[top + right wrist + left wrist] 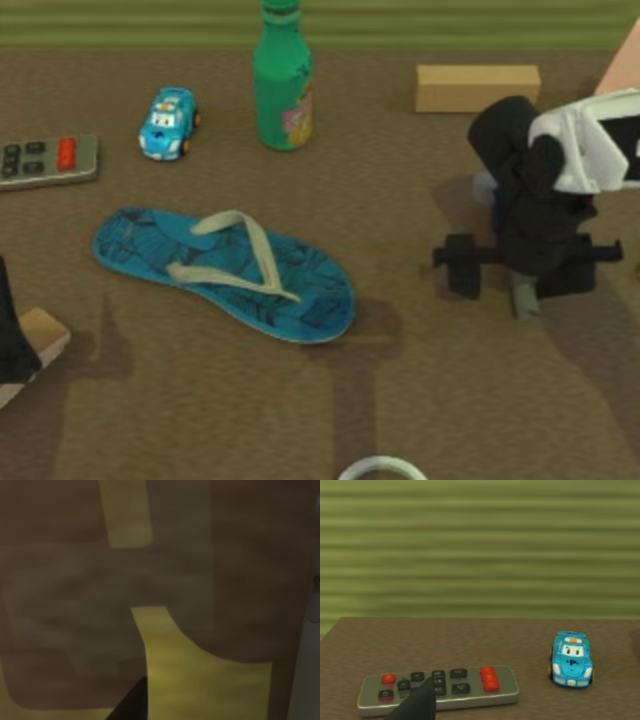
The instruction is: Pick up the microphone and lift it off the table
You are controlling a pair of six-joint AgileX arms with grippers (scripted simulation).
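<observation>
**Desk:** Right, what do you have, from the near edge out?

**Operator:** Closest to me, a white ring (381,466) pokes in at the table's (200,420) near edge, and my left arm (10,345) sits parked at the near left corner. Next comes a blue flip-flop (225,270), lying flat left of centre.

**Desk:** And the working arm?

**Operator:** My right gripper (522,262) hangs over the right side. As far as the top view shows, its 2 fingers (464,266) are spread wide. The microphone (525,298) lies beneath it, and the fingers stand clear of it on either side. I see the grey handle end sticking out on the near side and part of the blue head end on the far side. The rest is hidden by the wrist, so I cannot tell whether it is off the table.

**Desk:** Further back?

**Operator:** A grey remote (50,158) at the left edge, a blue toy car (168,122) beyond it, a green bottle (283,90) upright, a tan block (478,88), then the green striped strip (320,25).
</observation>
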